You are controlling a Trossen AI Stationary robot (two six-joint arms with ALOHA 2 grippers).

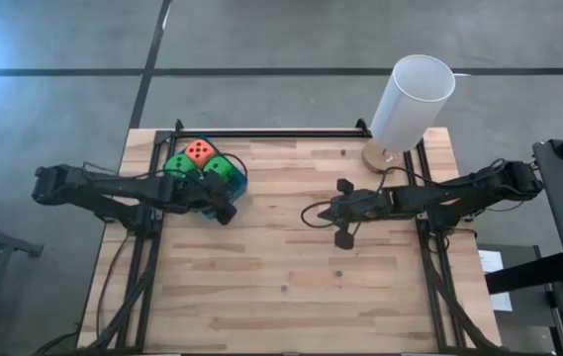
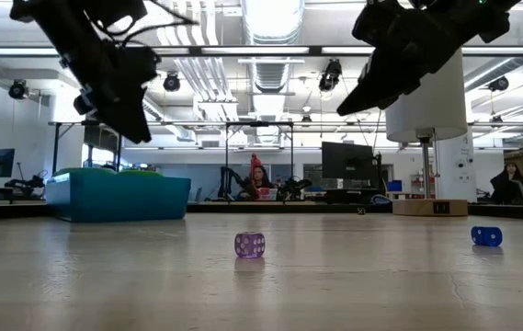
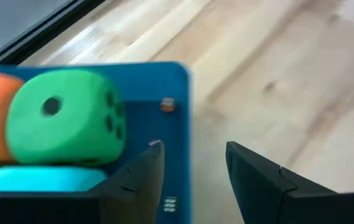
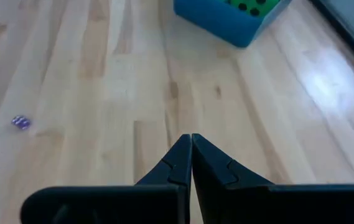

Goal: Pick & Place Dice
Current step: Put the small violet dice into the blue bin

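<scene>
High view: orange-red die (image 1: 199, 151) shows dark pips.

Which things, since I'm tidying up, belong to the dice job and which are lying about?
Job: orange-red die, two green dice, teal die, blue tray; likely small purple die and small blue die.
Lying about: white cylinder on wooden base.

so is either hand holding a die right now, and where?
Nothing held. Left hand is open and empty over the blue tray's edge; right hand is shut on nothing.
</scene>
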